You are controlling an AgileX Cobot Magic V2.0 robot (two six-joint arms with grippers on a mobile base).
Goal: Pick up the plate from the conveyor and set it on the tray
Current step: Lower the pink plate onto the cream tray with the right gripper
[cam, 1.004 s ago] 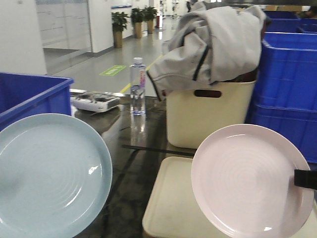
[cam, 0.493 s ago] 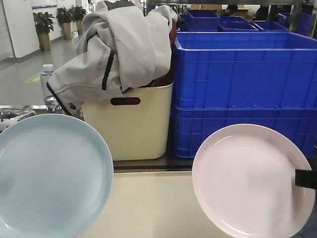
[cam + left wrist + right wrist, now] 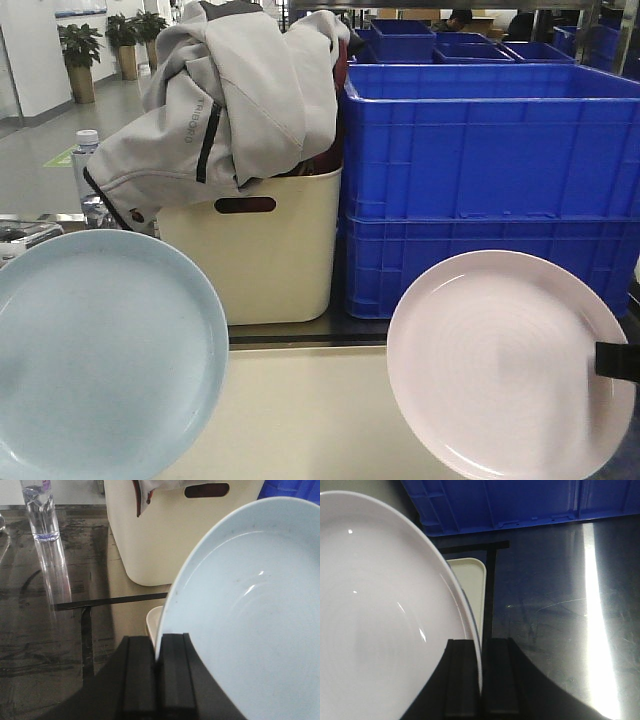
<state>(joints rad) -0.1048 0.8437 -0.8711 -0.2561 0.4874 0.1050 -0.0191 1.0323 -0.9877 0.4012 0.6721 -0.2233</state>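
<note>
Behind the desk [image 3: 55, 640], a bright hall with potted plants [image 3: 75, 45] opens at the far left, and 2 stacked blue crates [image 3: 490, 180] fill the right side of the front view. A cream tub [image 3: 265, 260] with a handle slot stands just beside the crates, and a grey jacket [image 3: 230, 100] is heaped over its top. A clear water bottle [image 3: 88, 175] stands on the dark glossy desk to the left of the tub.

2 plates are held up in the air, their faces turned toward the front camera. The left gripper [image 3: 157, 652] has its jaws closed on the rim of the light blue plate [image 3: 100, 350], which fills the lower left of the front view. The right gripper [image 3: 480, 655] has its jaws clamped on the rim of the pale pink plate [image 3: 505, 365] at the lower right; its black tip shows at that plate's right edge.

The tray [image 3: 300, 410] lies flat on the desk in front of the tub, low between the 2 plates and partly hidden behind both. Each wrist view shows a rounded corner of it just past the plate's edge. Neither plate touches it.
</note>
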